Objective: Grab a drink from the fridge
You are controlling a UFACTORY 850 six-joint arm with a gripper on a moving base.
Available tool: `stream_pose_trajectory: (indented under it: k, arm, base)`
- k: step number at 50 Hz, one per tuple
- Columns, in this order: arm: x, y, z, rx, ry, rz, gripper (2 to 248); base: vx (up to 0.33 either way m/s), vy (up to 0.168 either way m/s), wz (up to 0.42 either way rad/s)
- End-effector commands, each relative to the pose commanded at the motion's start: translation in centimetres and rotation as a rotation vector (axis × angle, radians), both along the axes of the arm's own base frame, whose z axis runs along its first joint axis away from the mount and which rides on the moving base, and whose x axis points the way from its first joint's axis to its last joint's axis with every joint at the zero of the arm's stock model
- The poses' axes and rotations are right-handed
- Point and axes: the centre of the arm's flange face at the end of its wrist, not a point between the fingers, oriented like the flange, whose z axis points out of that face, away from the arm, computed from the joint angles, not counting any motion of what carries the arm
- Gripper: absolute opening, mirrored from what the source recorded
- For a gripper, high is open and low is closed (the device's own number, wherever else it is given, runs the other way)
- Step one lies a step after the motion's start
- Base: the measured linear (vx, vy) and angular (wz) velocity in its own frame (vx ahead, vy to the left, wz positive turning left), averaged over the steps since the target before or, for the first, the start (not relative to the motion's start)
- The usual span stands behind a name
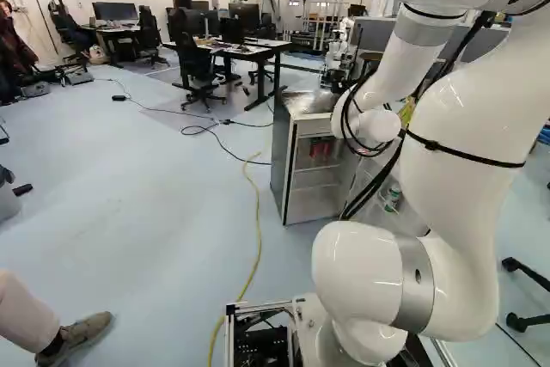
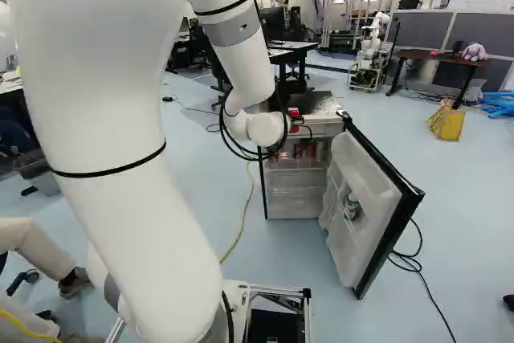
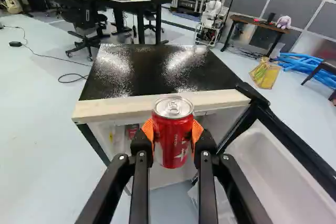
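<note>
And there's the big, glossy white robot arm (image 1: 464, 126), arching right of the middle, partly covering a small, grey-sided fridge (image 1: 280, 154), wide open, red items (image 1: 320, 149) inside; a thin yellow cable (image 1: 259, 231) snakes over pale blue floor (image 1: 155, 195)!

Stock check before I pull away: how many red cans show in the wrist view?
2: the held can in the end effector, and a second can inside the fridge. More may be hidden inside.

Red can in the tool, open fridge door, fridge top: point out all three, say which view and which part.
Red can (image 3: 172, 140): wrist view, front of its body.
Fridge door (image 2: 365, 234): right base view, pale inner face.
Fridge top (image 3: 147, 80): wrist view, dark glossy surface.
</note>
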Motion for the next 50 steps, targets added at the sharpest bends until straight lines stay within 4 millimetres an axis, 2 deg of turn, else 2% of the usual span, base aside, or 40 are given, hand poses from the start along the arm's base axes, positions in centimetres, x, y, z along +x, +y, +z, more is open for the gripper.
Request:
stream_pose_trajectory:
  k: [26,50]
  arm:
    - [1.7,-0.4,2.3,0.007,-0.021,-0.039,89]
    - [4.0,-0.8,2.3,0.021,-0.016,-0.054,89]
  base:
    - [0.000,0.000,0.000]
    - [0.000,0.000,0.000]
